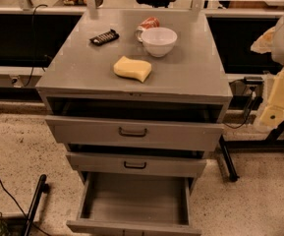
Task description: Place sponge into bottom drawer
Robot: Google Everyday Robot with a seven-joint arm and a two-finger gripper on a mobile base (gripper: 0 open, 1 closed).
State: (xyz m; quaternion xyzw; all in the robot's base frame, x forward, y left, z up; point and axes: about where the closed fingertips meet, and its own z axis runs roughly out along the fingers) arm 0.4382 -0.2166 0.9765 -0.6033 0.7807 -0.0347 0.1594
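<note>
The pale yellow sponge (pixel 132 69) lies on the grey cabinet top (pixel 82 68), near the middle and towards the front edge. The bottom drawer (pixel 134 203) is pulled far out at floor level, and its plain grey inside holds nothing. My gripper (pixel 278 100) hangs at the far right edge of the view. It is beside the cabinet, well to the right of the sponge and higher than the cabinet top, and touches nothing.
A white bowl (pixel 158 41) stands behind the sponge, with a red can (pixel 147 23) lying behind it and a dark wrapped bar (pixel 104 37) to its left. The two upper drawers (pixel 133 132) are slightly ajar. A black stand leg (pixel 227 159) is on the floor at right.
</note>
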